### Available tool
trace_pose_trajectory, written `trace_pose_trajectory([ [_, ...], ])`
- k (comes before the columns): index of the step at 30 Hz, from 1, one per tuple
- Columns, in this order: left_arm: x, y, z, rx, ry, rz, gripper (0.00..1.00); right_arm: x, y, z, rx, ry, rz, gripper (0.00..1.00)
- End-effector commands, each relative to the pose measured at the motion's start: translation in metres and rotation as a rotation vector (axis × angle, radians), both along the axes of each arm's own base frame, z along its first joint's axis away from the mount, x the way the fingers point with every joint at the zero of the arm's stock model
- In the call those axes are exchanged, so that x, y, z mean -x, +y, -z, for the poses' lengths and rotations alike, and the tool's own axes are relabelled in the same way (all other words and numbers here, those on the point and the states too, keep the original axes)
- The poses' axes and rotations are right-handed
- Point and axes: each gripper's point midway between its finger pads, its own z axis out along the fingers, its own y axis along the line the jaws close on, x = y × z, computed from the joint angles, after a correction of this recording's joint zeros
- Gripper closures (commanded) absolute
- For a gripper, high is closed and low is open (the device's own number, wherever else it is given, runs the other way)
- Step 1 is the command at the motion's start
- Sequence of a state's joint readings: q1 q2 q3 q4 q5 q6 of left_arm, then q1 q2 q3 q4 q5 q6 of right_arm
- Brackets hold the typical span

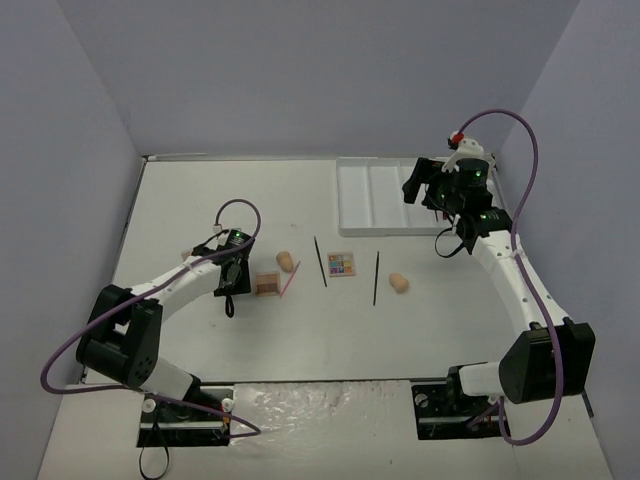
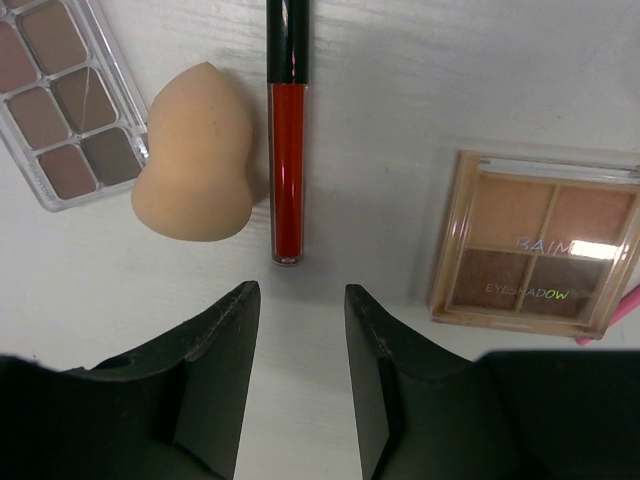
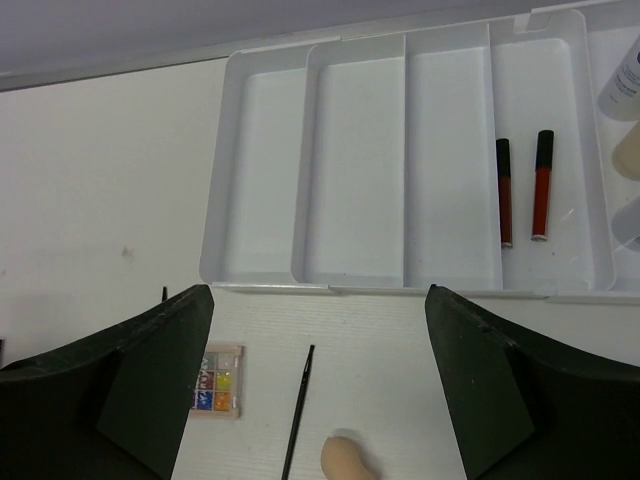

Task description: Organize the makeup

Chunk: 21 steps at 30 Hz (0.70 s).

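- The red lip gloss tube (image 2: 287,150) lies flat on the tabletop (image 1: 200,200), dead ahead at 12 o'clock from the left tool (image 2: 300,335), cap end pointing away.
- Left tool: the jaws are pulled in to a narrow gap with nothing between them, and the tips sit short of the tube. So it's got hold of nothing.
- A peach sponge (image 2: 195,155) sits right up against the tube at 11 o'clock, with a grey-brown eyeshadow palette (image 2: 65,95) past it at 10.
- An amber palette (image 2: 540,245) is off at 2 o'clock, and a pink pencil (image 2: 620,308) pokes in by its corner.
- Right tool (image 3: 318,300) is spread wide and empty, hanging at the near lip of the divided tray (image 3: 265,170), which is around 1 o'clock on the tabletop.
- Two gloss tubes (image 3: 541,185) already lie side by side in one tray slot.
- Loose below it are a colourful palette (image 3: 218,380), a black pencil (image 3: 298,410) and a second sponge (image 3: 348,460).
- What I'd worry about: that gap looks only about twice as wide as the tube, so a slightly off-centre approach could land a finger on top and send it rolling.
- The sponge is crowding the 11 o'clock side too. That finger could wedge into it, shove the tube sideways, or pinch foam along with the gloss.
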<state>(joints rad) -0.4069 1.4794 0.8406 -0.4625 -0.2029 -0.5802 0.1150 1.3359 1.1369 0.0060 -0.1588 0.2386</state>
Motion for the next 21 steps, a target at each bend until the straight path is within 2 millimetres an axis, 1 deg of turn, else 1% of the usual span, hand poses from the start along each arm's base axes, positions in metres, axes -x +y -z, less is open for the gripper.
trace_pose_trajectory([
  [1, -0.026, -0.004, -0.014, 0.031, -0.101, -0.024, 0.64, 0.0, 0.008, -0.036, -0.013, -0.128, -0.027, 0.15],
  [7, -0.028, -0.003, -0.006, 0.038, -0.09, -0.032, 0.65, 0.001, 0.01, -0.037, -0.004, -0.132, -0.033, 0.15],
  [11, -0.028, -0.003, -0.001, 0.042, -0.082, -0.038, 0.68, 0.001, 0.01, -0.035, 0.002, -0.129, -0.033, 0.14],
  [17, -0.029, 0.001, 0.003, 0.041, -0.079, -0.049, 0.68, 0.002, 0.01, -0.033, 0.011, -0.127, -0.03, 0.14],
  [21, -0.028, -0.002, 0.009, 0.052, -0.061, -0.045, 0.71, 0.001, 0.011, -0.03, 0.009, -0.124, -0.035, 0.14],
])
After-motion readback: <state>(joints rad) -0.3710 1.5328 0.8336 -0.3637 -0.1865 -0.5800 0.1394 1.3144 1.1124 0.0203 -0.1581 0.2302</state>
